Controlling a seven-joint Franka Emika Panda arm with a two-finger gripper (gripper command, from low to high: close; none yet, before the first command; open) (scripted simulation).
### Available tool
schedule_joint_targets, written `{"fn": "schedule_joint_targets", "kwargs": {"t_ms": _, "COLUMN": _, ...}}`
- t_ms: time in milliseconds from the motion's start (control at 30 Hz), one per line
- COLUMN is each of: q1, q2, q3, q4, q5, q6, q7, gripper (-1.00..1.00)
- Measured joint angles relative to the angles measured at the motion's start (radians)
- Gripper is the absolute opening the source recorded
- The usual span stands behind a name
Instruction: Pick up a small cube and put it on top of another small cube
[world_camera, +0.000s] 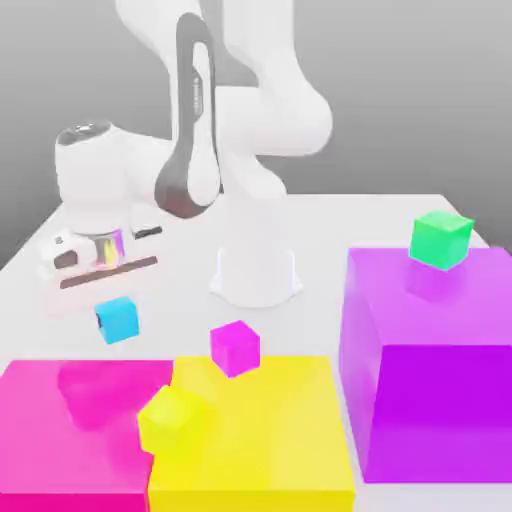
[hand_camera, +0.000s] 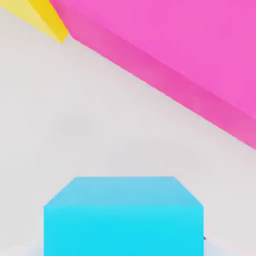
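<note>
The cyan cube is seen held between the gripper's fingers.

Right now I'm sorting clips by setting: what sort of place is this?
Probably a simulated tabletop test scene: a plain white table, glossy coloured blocks like the small cyan cube, and a blank grey backdrop.

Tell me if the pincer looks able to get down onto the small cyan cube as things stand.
It already has the cube in its grip. The cyan cube is held up above the white table, apart from the pink block and magenta cube, with the pincer gripping it. Its jaws are closed on the cube.
</note>
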Motion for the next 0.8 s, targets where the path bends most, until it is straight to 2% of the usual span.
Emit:
{"fn": "schedule_joint_targets", "kwargs": {"t_ms": 100, "q1": 0.032, "q2": -0.004, "q3": 0.049, "q4": 0.064, "q5": 0.007, "q6": -0.069, "q7": 0.067, "gripper": -1.00}}
{"fn": "schedule_joint_targets", "kwargs": {"t_ms": 533, "q1": 0.298, "q2": 0.021, "q3": 0.307, "q4": 0.481, "q5": 0.198, "q6": -0.467, "q7": 0.358, "gripper": -1.00}}
{"fn": "schedule_joint_targets", "kwargs": {"t_ms": 600, "q1": 0.323, "q2": 0.060, "q3": 0.317, "q4": 0.497, "q5": 0.226, "q6": -0.446, "q7": 0.365, "gripper": -1.00}}
{"fn": "schedule_joint_targets", "kwargs": {"t_ms": 700, "q1": 0.336, "q2": 0.148, "q3": 0.312, "q4": 0.484, "q5": 0.263, "q6": -0.347, "q7": 0.345, "gripper": -1.00}}
{"fn": "schedule_joint_targets", "kwargs": {"t_ms": 733, "q1": 0.333, "q2": 0.166, "q3": 0.312, "q4": 0.480, "q5": 0.269, "q6": -0.326, "q7": 0.341, "gripper": 1.00}}
{"fn": "schedule_joint_targets", "kwargs": {"t_ms": 800, "q1": 0.333, "q2": 0.166, "q3": 0.312, "q4": 0.480, "q5": 0.269, "q6": -0.326, "q7": 0.341, "gripper": 1.00}}
